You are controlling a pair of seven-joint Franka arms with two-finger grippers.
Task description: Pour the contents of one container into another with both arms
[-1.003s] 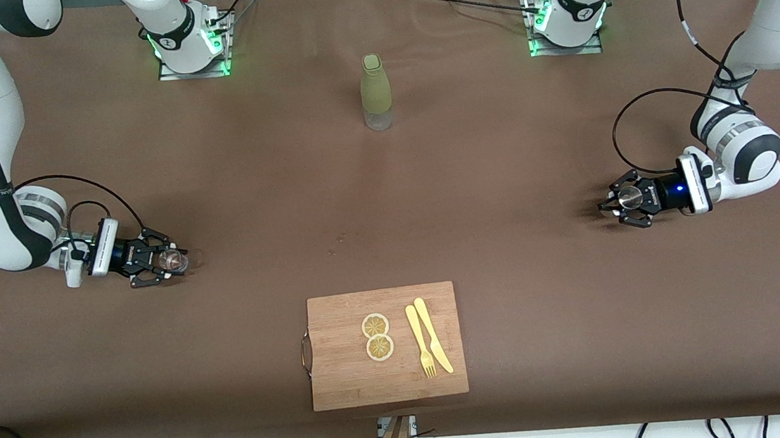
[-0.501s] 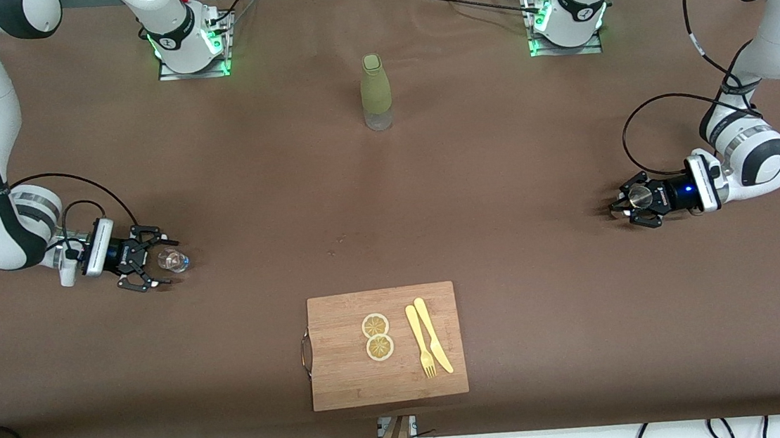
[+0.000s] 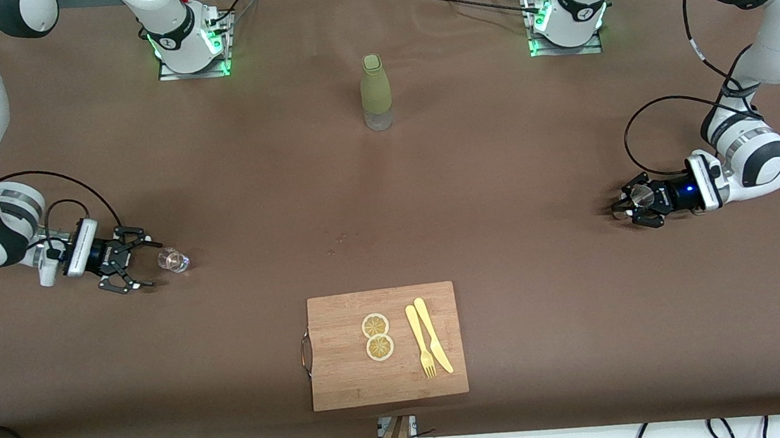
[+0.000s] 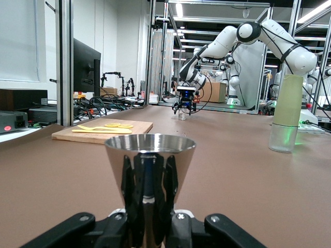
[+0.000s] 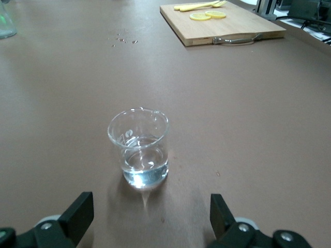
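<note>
Glass beaker set down, steel cup in hand

Right gripper [image 3: 131,266] low at the right arm's end of the surface, jaws wide, empty; glass beaker [image 5: 138,148] upright just beside them, part-filled. Left gripper [image 3: 632,203] at the left arm's end, jaws clamped on steel cup [image 4: 150,175]. Judgement: back the right gripper off straight and level, no brushing the beaker

Cut off at the left wrist view's lower edge: metal cup [image 4: 150,181] base and left tool [image 4: 147,230] fingers. Cut off in the right wrist view: right tool [image 5: 150,217] fingers, bottle [image 5: 6,23] at a corner. Too small from the front: glass [image 3: 172,260] contents.
</note>
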